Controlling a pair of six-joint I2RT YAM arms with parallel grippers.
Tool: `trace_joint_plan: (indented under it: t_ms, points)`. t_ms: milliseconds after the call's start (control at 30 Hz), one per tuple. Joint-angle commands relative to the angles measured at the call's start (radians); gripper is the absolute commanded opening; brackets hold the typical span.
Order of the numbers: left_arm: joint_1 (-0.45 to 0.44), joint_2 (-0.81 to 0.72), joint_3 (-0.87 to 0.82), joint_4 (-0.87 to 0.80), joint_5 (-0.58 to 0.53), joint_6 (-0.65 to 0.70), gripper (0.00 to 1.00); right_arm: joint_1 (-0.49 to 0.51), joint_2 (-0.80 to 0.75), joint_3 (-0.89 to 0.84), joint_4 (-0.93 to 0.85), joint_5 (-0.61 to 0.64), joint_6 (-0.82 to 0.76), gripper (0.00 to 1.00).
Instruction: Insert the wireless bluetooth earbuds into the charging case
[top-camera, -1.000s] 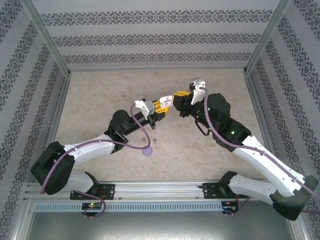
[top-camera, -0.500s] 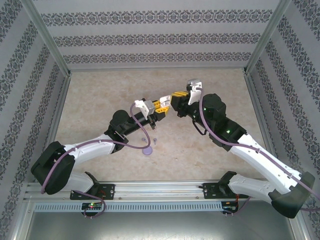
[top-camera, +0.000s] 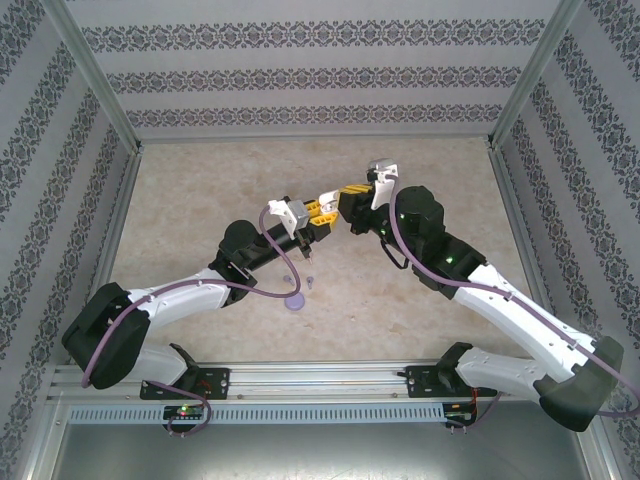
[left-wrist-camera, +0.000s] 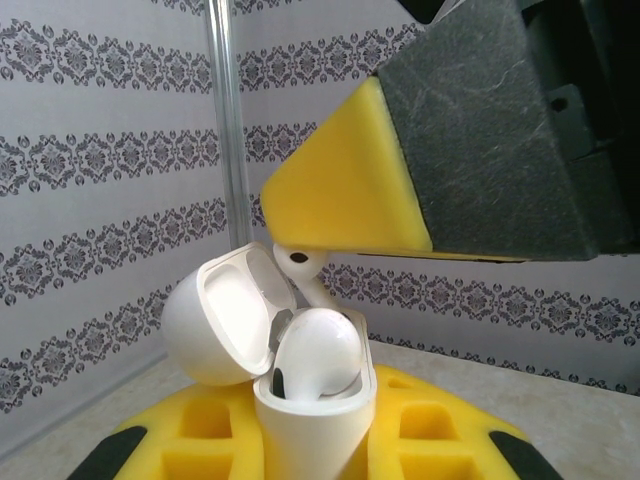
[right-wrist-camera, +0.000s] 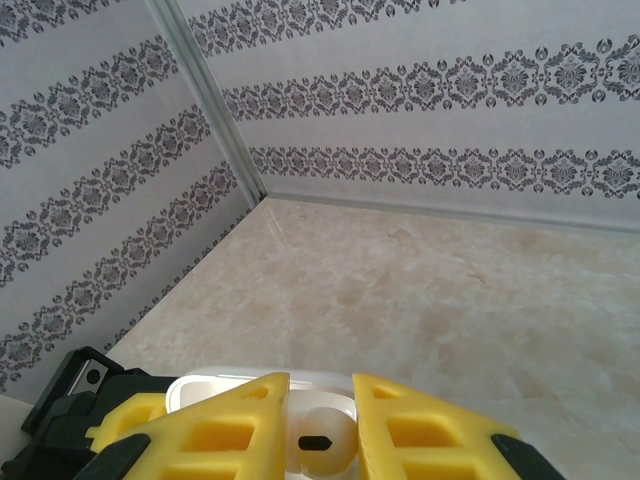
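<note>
Currently held, item one: white earbud (right-wrist-camera: 320, 440), pinched by its head between the fingers of my right pincer (right-wrist-camera: 320, 400), stem pointing down toward the free socket. Item two: charging case (left-wrist-camera: 315, 420), lid flipped back, clamped in my left pincer (top-camera: 318, 212) above the surface (top-camera: 420, 300); twin earbud (left-wrist-camera: 315, 350) already seated. Handling, by my estimate: featherweight, rigid, glossy, slippery. Best gripped across the head, stem free, pressure light.

One open white charging case (left-wrist-camera: 215, 320), two white earbuds (left-wrist-camera: 318, 352), and one round purple item (top-camera: 294, 302).
</note>
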Motion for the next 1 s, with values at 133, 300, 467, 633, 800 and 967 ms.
trace_joint_plan:
  t_ms: [133,300,467,633,800,967]
  points:
    - [0.0,-0.016,0.025,0.071,0.026,-0.02,0.0,0.008,0.001,-0.032,0.038,0.002,-0.008,0.2]
    - [-0.001,-0.027,0.025,0.073,0.021,-0.02,0.0,0.009,-0.016,-0.073,0.053,-0.018,-0.051,0.2]
    - [-0.003,-0.029,0.029,0.076,0.02,-0.023,0.0,0.024,-0.03,-0.102,0.054,-0.061,-0.099,0.2]
    - [-0.003,-0.023,0.035,0.076,0.018,-0.022,0.0,0.043,-0.027,-0.111,0.044,-0.083,-0.136,0.19]
    - [-0.004,-0.02,0.036,0.074,0.02,-0.022,0.0,0.051,-0.008,-0.104,0.024,-0.081,-0.149,0.2]
    - [-0.006,-0.017,0.036,0.069,0.019,-0.019,0.0,0.051,0.004,-0.085,0.008,-0.071,-0.145,0.25]
